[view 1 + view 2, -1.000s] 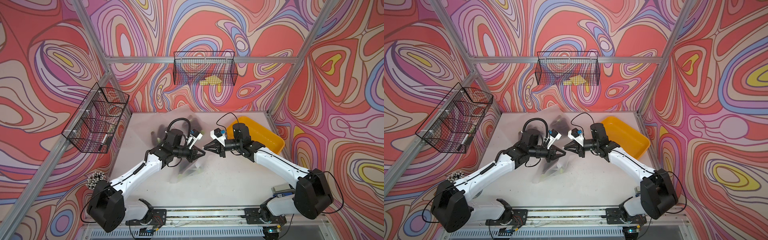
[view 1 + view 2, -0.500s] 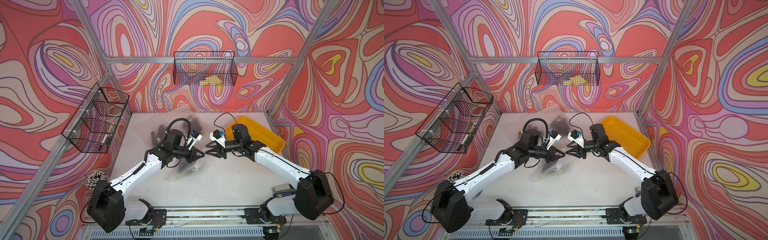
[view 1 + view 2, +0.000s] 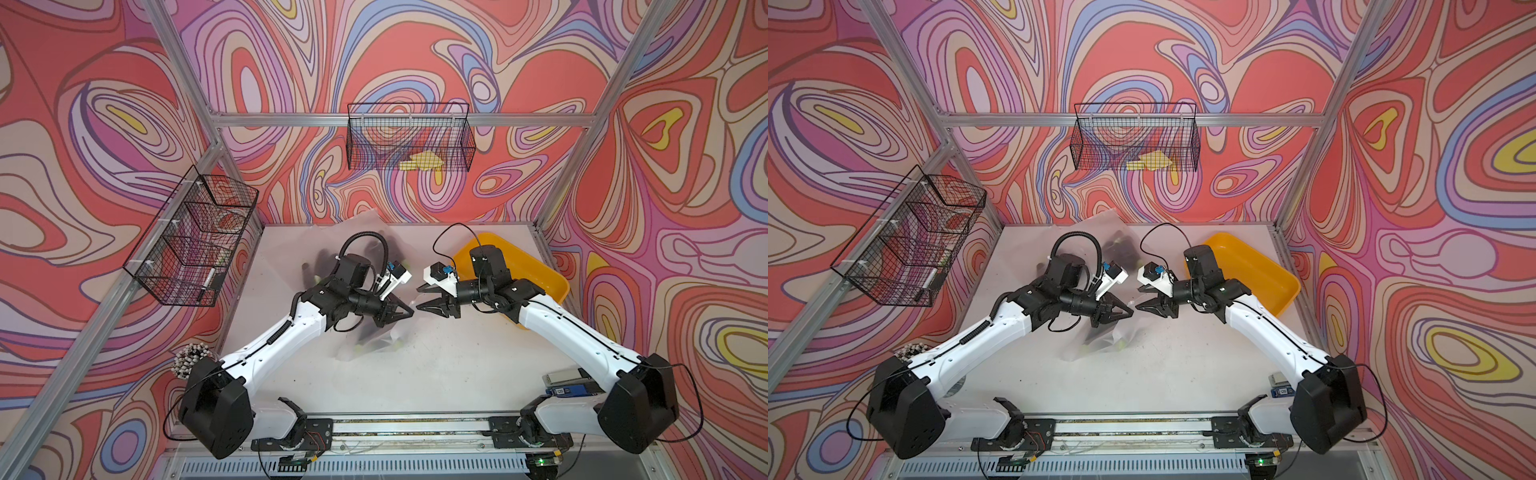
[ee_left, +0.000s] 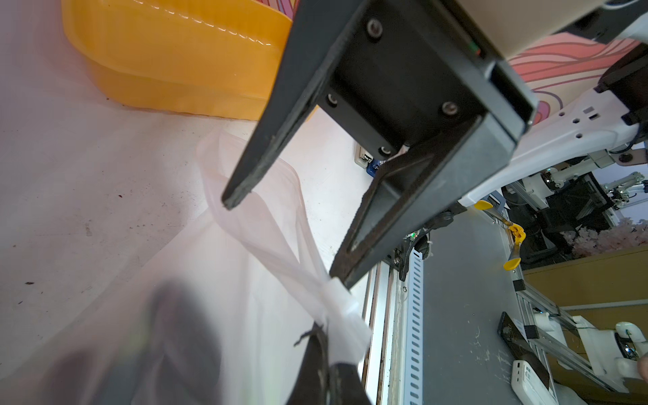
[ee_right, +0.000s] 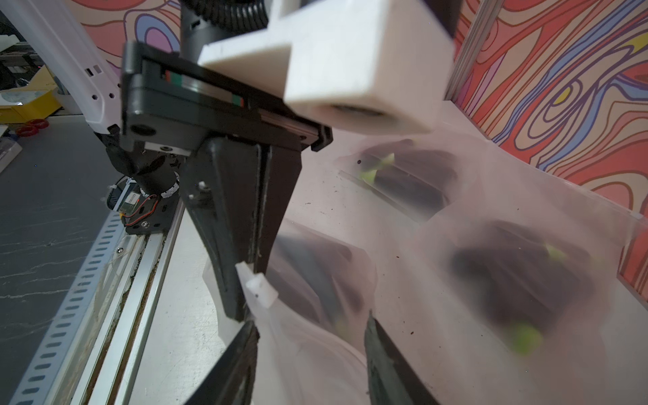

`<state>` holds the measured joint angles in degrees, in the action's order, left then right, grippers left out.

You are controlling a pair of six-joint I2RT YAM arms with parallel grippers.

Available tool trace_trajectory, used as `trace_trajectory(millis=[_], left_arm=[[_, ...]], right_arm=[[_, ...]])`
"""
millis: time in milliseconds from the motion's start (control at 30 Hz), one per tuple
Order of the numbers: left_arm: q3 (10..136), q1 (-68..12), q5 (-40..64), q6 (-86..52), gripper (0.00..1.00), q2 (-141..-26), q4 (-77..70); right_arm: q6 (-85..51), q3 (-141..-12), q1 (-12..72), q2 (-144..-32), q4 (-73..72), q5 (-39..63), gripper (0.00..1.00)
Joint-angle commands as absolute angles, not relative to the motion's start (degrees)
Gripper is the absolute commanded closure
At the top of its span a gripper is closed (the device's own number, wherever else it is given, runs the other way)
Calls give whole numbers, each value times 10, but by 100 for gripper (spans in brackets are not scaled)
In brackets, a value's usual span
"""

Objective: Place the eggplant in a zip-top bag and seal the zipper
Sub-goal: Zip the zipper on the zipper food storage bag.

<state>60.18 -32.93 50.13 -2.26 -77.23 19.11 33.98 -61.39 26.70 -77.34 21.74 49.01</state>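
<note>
Mid-table, 2 eggplants are sitting inside 1 zip-top bag (image 5: 308, 354). L gripper (image 3: 405, 312) is pinching its corner, jaws clenched. R gripper (image 3: 424, 300) is straddling bag's top edge, jaws apart, gripping nothing. 2 more bags of eggplants (image 5: 519, 277) are lying behind. 1 yellow bin (image 3: 536, 266) is sitting at R edge, and table (image 3: 415, 374) front is giving open room.

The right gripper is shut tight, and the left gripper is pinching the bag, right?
No: the right gripper is open, its jaws spread apart, as the left wrist view shows. The left gripper does pinch the bag.
</note>
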Motion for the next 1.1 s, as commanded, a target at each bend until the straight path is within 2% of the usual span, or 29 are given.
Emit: trace_trajectory(millis=[0, 167, 500, 800, 1000, 1067], left_arm=[[626, -334, 521, 10, 100, -788, 218], [633, -336, 521, 17, 100, -795, 222], [624, -334, 506, 4, 100, -788, 191], [616, -328, 494, -3, 100, -783, 188], [614, -328, 451, -7, 100, -787, 205], [613, -328, 437, -15, 95, -787, 199]], right_arm=[[353, -630, 266, -790, 230, 514, 50], [365, -647, 266, -806, 250, 539, 52], [399, -661, 266, -832, 332, 570, 67], [391, -652, 266, -828, 332, 552, 91], [364, -639, 266, -817, 299, 526, 99], [353, -638, 266, -816, 290, 523, 99]])
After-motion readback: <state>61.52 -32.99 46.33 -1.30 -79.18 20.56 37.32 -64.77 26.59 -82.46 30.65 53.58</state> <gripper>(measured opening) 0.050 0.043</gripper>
